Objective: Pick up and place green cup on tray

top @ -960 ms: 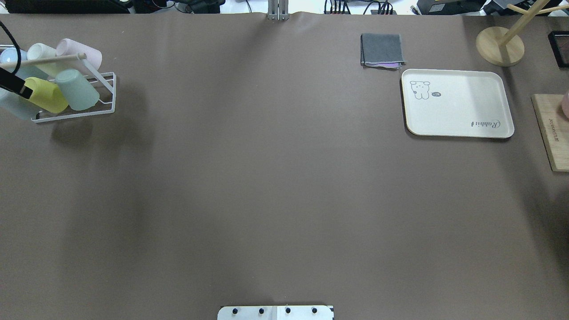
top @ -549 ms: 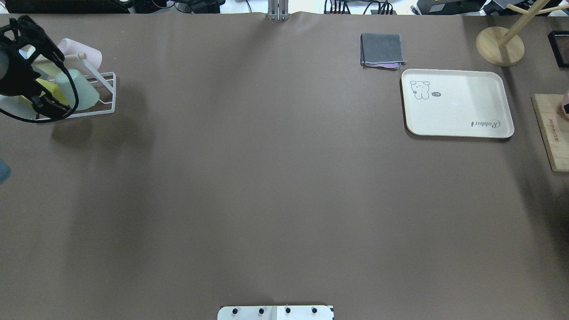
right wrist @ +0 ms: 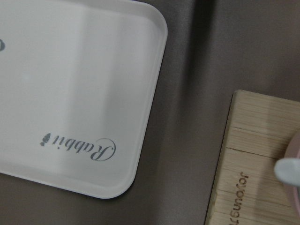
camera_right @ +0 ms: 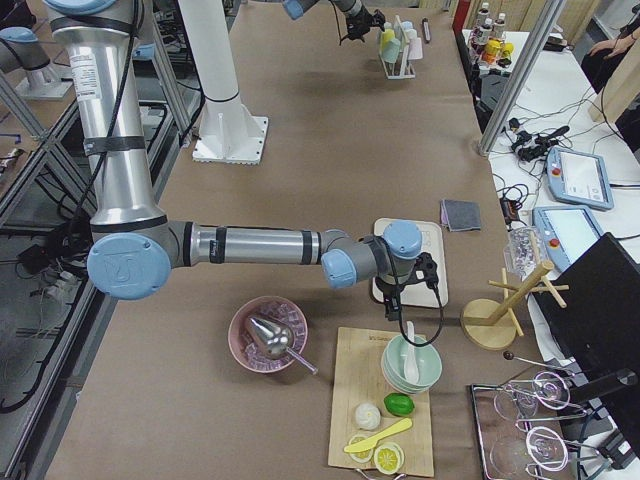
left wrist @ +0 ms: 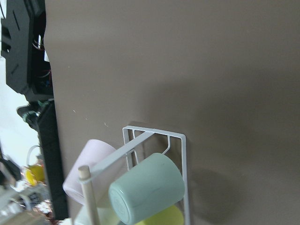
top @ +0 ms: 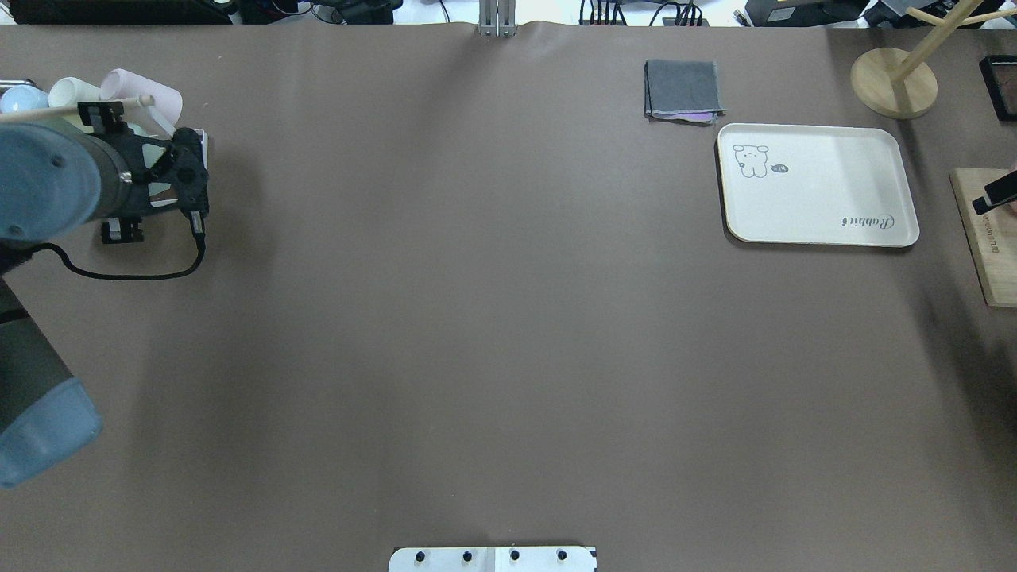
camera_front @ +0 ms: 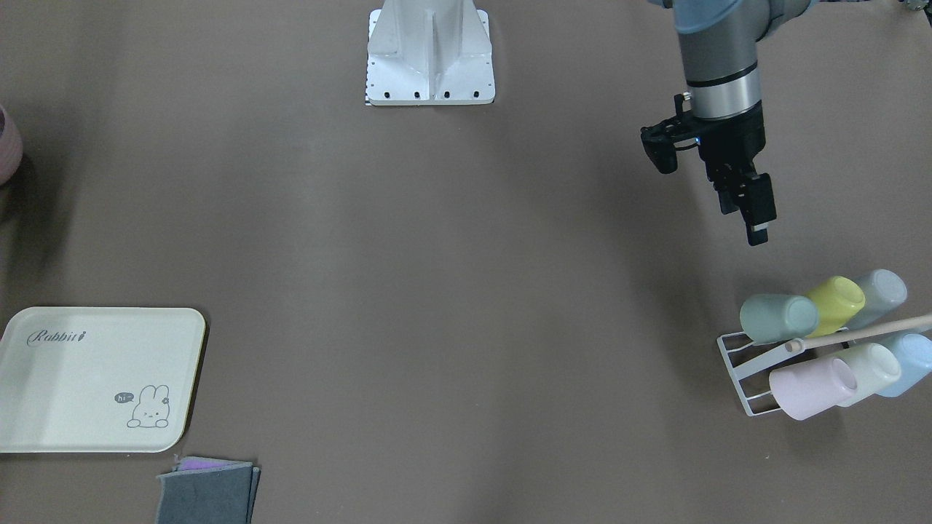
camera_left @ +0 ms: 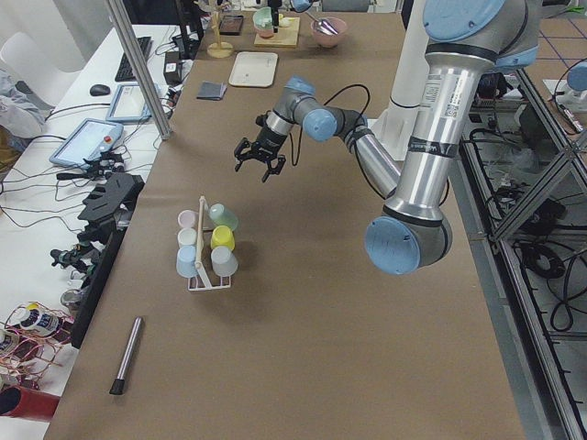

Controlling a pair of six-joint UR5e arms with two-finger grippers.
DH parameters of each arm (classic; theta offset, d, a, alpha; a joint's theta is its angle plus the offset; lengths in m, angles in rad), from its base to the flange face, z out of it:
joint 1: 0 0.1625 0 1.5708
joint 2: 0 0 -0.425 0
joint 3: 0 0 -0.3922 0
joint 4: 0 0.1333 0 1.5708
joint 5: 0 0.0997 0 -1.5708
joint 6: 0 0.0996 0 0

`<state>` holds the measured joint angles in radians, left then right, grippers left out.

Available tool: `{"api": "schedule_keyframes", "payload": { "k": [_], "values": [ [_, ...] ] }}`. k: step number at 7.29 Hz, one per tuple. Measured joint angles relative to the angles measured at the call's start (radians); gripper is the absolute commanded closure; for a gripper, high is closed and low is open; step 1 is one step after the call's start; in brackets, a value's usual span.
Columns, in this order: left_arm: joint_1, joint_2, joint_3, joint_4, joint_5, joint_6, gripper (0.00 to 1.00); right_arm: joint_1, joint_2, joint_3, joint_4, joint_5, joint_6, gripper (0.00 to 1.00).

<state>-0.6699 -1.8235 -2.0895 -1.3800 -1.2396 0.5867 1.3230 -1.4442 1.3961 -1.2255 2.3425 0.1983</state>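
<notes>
The green cup [camera_front: 778,317] is a teal-mint tumbler that lies on its side on a peg of the white wire rack [camera_front: 734,362], at the end nearest the table's middle. It fills the lower part of the left wrist view [left wrist: 145,194]. My left gripper [camera_front: 744,212] hovers apart from the rack, on the robot's side of it, with its jaws spread and empty. In the overhead view my left arm hides the cup. The cream tray [top: 826,187] with the "Rabbit" script lies bare at the far right. A black part of my right gripper [top: 995,195] shows beside the tray; its fingers are hidden.
The rack also holds yellow-green [camera_front: 837,302], pink [camera_front: 812,386], whitish and blue cups under a wooden rod. A grey cloth [top: 683,89] lies beyond the tray. A wooden board [top: 985,254] and a wooden stand [top: 893,81] are at the right edge.
My left arm has swung in from the left edge and now covers most of the rack in the overhead view. A black part of my right gripper has appeared at the right edge.
</notes>
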Motion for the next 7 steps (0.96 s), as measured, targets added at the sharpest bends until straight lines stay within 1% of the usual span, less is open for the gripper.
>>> {"api": "schedule_keyframes", "payload": {
  "k": [2, 4, 5, 6, 7],
  "values": [
    [0.069, -0.005, 0.072, 0.014, 0.193, 0.221, 0.02, -0.039, 0.038, -0.069, 0.007, -0.015, 0.000, 0.00],
    [0.144, -0.001, 0.139, 0.019, 0.365, 0.315, 0.02, -0.066, 0.101, -0.181, 0.079, -0.023, 0.002, 0.02],
    [0.167, 0.011, 0.174, 0.020, 0.428, 0.325, 0.03, -0.073, 0.123, -0.218, 0.107, -0.024, 0.003, 0.04],
    [0.181, 0.035, 0.191, 0.020, 0.467, 0.334, 0.03, -0.079, 0.139, -0.235, 0.118, -0.024, 0.005, 0.07],
    [0.190, 0.064, 0.200, 0.019, 0.487, 0.342, 0.03, -0.085, 0.154, -0.242, 0.122, -0.025, 0.014, 0.08]
  ]
}}
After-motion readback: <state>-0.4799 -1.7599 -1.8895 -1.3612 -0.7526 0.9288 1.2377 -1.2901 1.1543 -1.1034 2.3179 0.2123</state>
